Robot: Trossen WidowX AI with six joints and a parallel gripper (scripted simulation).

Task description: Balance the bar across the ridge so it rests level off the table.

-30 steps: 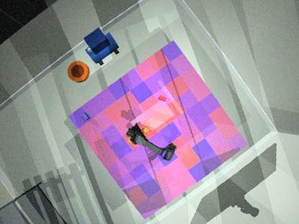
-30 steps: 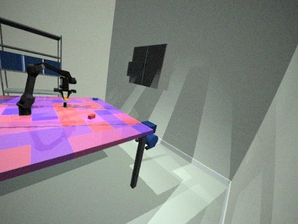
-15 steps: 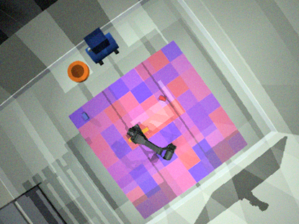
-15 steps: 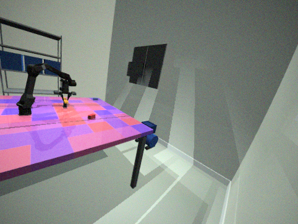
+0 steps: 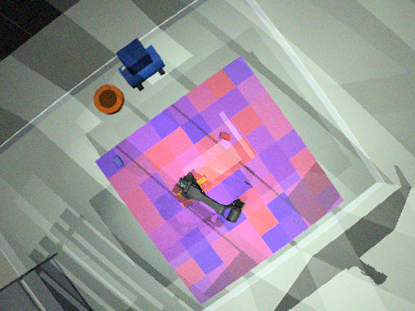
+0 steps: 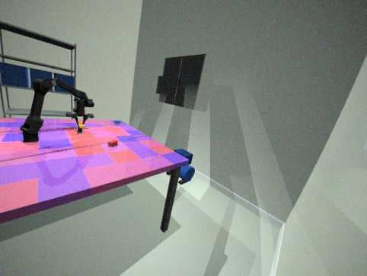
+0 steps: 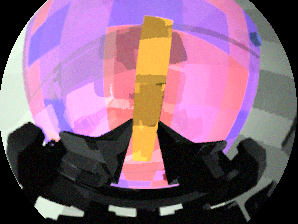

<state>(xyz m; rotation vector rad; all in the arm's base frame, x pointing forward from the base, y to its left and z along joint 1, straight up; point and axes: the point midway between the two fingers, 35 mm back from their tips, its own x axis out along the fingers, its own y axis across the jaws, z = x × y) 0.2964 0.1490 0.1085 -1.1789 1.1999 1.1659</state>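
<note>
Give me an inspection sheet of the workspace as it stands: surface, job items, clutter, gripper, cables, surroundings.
Surface: table with a pink and purple checkered top, on dark legs.
Job's things: yellow bar held in the gripper, off the table; small dark piece, probably the ridge, stands right under it on the table.
Clutter: small red block on the table; small blue block near a table edge.
Gripper: gripper shut on the bar, pointing down.
Cables: nothing seen.
Surroundings: blue armchair and orange round pot on the floor; shelving rack behind the table.
</note>
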